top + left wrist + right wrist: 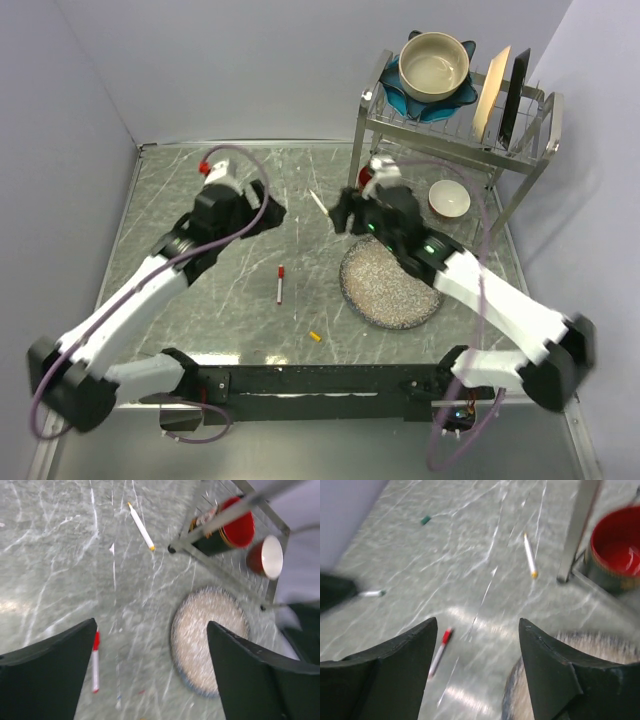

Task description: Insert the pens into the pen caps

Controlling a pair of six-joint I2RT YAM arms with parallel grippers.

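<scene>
A white pen with a red cap on one end lies mid-table; it also shows in the left wrist view and the right wrist view. A white pen with a yellow tip lies farther back, also seen from the left wrist and the right wrist. A yellow cap lies near the front. A pen with a green tip and a dark green cap show only in the right wrist view. My left gripper and right gripper are open, empty and above the table.
A speckled plate lies under the right arm. A wire dish rack at the back right holds a bowl and boards. A red cup and a small bowl stand below it. Walls enclose the table.
</scene>
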